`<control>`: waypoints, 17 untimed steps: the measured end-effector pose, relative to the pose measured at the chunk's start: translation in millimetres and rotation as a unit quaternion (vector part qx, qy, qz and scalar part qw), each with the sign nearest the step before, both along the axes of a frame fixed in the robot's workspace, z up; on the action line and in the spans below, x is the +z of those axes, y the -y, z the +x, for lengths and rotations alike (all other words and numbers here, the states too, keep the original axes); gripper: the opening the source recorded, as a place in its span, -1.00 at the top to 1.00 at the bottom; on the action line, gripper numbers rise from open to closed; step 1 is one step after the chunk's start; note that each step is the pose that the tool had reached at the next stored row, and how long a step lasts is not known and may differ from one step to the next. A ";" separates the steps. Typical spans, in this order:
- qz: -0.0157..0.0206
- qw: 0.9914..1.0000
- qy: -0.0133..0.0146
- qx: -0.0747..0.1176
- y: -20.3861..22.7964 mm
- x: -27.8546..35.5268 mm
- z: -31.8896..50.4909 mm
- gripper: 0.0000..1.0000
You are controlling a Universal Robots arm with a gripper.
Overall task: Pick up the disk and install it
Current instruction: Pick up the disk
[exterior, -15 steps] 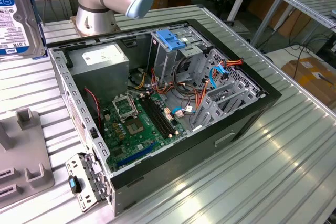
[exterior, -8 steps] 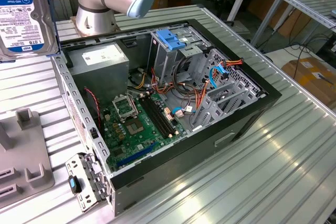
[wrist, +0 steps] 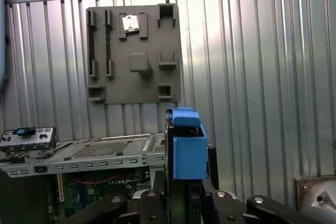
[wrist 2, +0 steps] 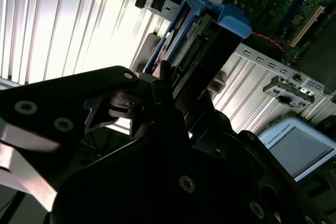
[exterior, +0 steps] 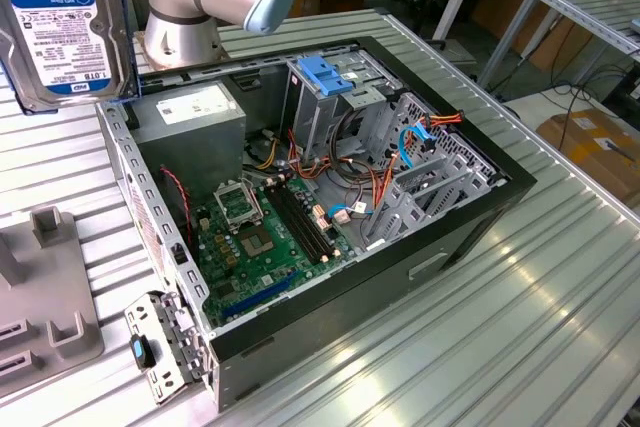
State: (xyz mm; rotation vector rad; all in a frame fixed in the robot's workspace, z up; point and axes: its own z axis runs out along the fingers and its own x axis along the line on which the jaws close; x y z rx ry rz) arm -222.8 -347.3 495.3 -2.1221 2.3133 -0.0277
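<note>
Gripper (wrist: pixel 184 196), black, gripped flat silver-grey disk (wrist: pixel 188 150) w/ blue plastic frame, edge-on near open black PC case (exterior: pixel 420 237); prob. for slotting.

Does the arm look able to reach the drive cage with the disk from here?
Probably yes. The tool holds the disk clear of the open case, and nothing stands between it and the cage, though cables lie close beside the cage.

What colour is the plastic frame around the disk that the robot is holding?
Bright blue: the disk shows its frame best in the first wrist view.
</note>
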 end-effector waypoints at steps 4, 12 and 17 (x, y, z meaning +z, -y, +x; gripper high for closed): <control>0.000 1.000 0.000 0.000 0.0 0.0 17.4 0.30; 0.000 1.000 0.000 0.000 0.0 0.0 57.4 0.30; 0.000 1.000 0.000 0.000 0.0 0.0 78.4 0.30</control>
